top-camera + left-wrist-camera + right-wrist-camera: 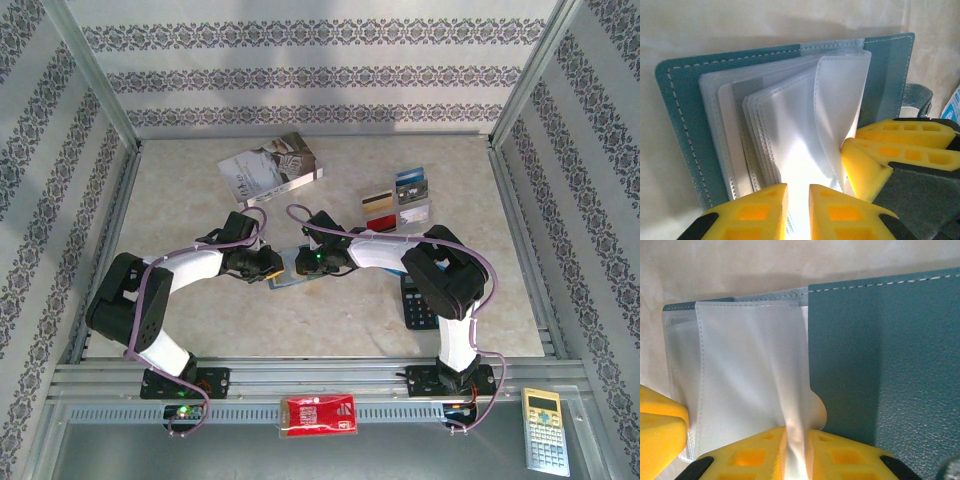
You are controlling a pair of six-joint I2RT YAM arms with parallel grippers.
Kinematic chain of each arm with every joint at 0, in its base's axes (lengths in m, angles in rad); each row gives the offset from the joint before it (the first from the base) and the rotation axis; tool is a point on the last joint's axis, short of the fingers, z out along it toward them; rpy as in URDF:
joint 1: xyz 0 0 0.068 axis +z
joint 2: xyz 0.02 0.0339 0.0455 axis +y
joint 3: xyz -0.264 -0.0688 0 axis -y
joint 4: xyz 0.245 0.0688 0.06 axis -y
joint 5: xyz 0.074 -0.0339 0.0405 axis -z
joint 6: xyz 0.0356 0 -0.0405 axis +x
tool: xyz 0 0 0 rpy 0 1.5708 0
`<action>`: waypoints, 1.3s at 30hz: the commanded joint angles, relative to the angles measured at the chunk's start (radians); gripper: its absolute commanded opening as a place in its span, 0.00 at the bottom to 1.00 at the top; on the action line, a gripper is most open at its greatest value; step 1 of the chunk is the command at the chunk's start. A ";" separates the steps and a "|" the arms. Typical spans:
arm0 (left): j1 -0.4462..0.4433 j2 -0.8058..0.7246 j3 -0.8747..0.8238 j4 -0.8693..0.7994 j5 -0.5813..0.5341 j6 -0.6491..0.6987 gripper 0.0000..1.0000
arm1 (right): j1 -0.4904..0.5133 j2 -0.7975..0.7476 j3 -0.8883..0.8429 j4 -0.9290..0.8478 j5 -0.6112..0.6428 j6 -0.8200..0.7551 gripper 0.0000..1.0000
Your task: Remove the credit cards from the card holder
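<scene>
The card holder (pixel 293 281) lies open at mid-table between both grippers. In the left wrist view its blue-grey cover (pixel 682 125) holds a fan of clear plastic sleeves (pixel 790 125). My left gripper (pixel 798 189) has its jaws slightly apart over a smooth sleeve, and I see no pinch. My right gripper (pixel 796 432) is shut on one crumpled clear sleeve (pixel 740 370) beside the cover (pixel 885 365). Its yellow fingers (pixel 875 165) press in from the right in the left wrist view. Several credit cards (pixel 397 200) lie on the table behind the right arm. I make out no card in the sleeves.
A grey-white book (pixel 270 165) lies at the back left. A black calculator (pixel 412 300) is partly under the right arm. On the front rail sit a red packet (pixel 318 413) and a pale calculator (pixel 545 430). Metal frame posts and patterned walls close in the sides.
</scene>
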 commanded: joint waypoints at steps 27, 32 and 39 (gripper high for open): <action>-0.002 -0.034 0.005 0.050 0.064 0.010 0.07 | 0.016 0.060 -0.034 -0.017 0.049 0.013 0.22; -0.003 -0.055 0.000 0.101 0.110 -0.004 0.06 | 0.009 -0.012 -0.037 -0.013 0.037 0.016 0.24; -0.004 -0.054 -0.008 0.169 0.163 -0.031 0.06 | -0.017 -0.122 -0.081 0.042 -0.005 0.032 0.32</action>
